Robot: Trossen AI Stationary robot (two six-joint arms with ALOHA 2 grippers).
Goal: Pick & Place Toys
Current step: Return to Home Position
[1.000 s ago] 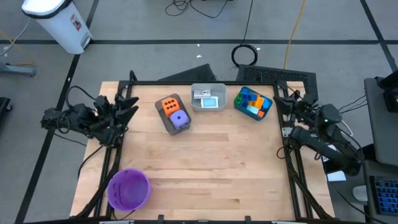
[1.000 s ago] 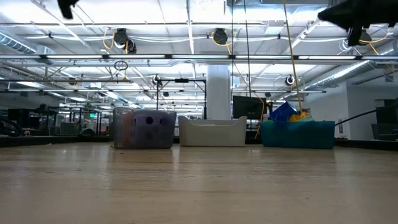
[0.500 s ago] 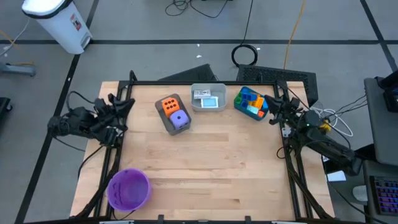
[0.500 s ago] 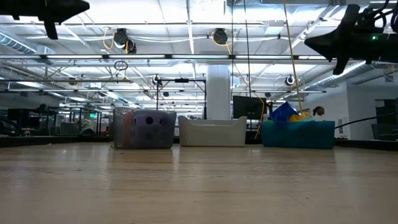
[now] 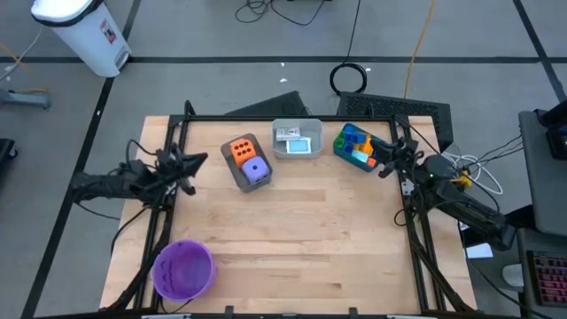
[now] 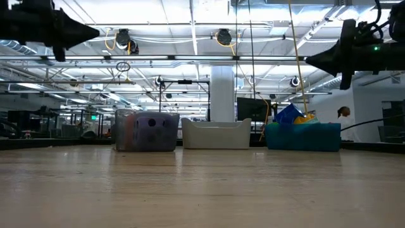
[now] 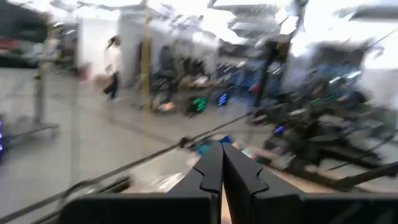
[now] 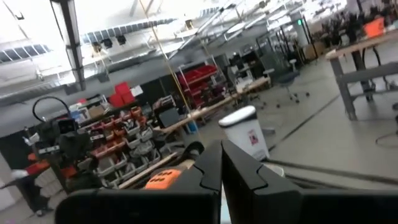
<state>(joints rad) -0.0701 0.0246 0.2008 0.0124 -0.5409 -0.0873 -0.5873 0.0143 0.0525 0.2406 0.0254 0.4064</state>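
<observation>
An orange die (image 5: 242,150) and a purple die (image 5: 256,170) sit in a grey bin (image 5: 233,170) at the table's far side. Next to it, a white bin (image 5: 297,140) holds whitish cards, and a teal bin (image 5: 340,144) holds coloured bricks (image 5: 359,146). My left gripper (image 5: 202,159) hovers shut over the table's left edge, left of the grey bin, pointing about level. My right gripper (image 5: 384,168) hovers shut at the right edge, just beside the teal bin. In the wrist views both the left gripper (image 7: 222,163) and the right gripper (image 8: 221,163) have nothing between their closed fingers.
A purple round bowl (image 5: 183,269) stands at the near left corner. The middle and near right of the wooden table (image 5: 319,230) are bare. Black frame rails (image 5: 168,221) run along both side edges. In the low view both grippers hang high above the tabletop (image 6: 202,190).
My left gripper has shut and sunk, stretching out a little toward the grey bin. My right gripper has stayed shut, come down and swung toward the teal bin. No toy has moved.
</observation>
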